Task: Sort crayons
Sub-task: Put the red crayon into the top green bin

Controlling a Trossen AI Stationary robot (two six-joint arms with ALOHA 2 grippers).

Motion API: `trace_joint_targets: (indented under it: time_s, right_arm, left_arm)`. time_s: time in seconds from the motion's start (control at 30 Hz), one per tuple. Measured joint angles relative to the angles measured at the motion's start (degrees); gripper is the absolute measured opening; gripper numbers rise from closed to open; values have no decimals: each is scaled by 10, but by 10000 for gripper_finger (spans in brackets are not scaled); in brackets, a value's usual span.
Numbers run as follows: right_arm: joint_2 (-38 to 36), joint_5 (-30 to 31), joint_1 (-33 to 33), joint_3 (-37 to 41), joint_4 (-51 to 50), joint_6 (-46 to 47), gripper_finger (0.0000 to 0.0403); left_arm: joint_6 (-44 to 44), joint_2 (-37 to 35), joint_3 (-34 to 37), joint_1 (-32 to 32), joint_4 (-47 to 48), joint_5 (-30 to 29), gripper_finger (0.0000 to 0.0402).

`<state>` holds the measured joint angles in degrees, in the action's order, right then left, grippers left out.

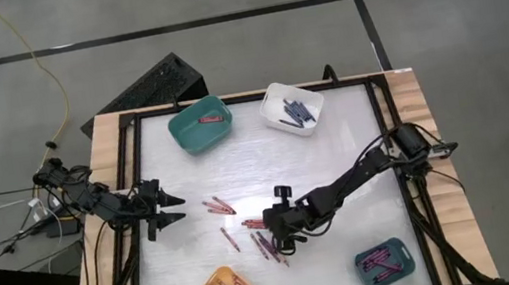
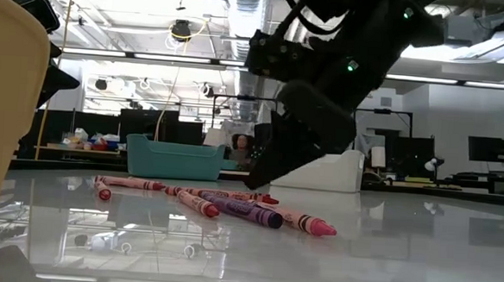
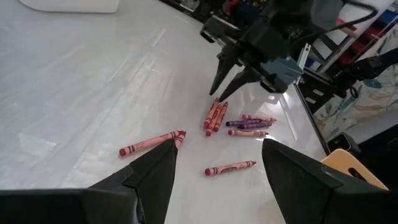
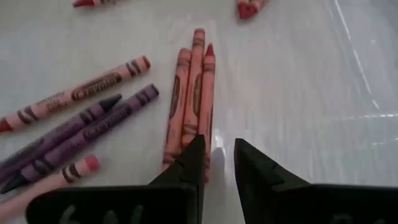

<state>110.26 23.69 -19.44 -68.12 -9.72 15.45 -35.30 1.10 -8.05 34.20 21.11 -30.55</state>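
The right pincer [image 4: 217, 163], fingers slightly parted and seemingly empty, hovers at the near end of three red crayons [image 4: 193, 93] lying side by side on the bench [image 1: 338, 160], their long axes running straight ahead; the left pincer [image 1: 172, 210] waits open, farther off.

Bright, even overhead light fills the room; the ceiling strip lamps [image 2: 239, 64] show sharp in the low view. The glossy white table [image 1: 337, 150] throws a pale sheen across its middle and mirrors the crayons [image 2: 231, 205] beneath themselves. Shadows are soft and short. In the low view the near yellow bin [image 2: 7, 111] at left is blurred, and the dark right arm [image 2: 324, 84] reads almost as silhouette.
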Motion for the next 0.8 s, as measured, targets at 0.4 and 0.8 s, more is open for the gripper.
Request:
trace_joint_targets:
  time_s: [0.4, 0.8]
  right_arm:
    - [9, -2, 6, 0, -22, 12, 82]
    - [7, -71, 51, -1, -29, -23, 82]
  left_arm:
    - [-3, 0, 0, 0, 1, -2, 228]
    - [-3, 0, 0, 0, 2, -2, 228]
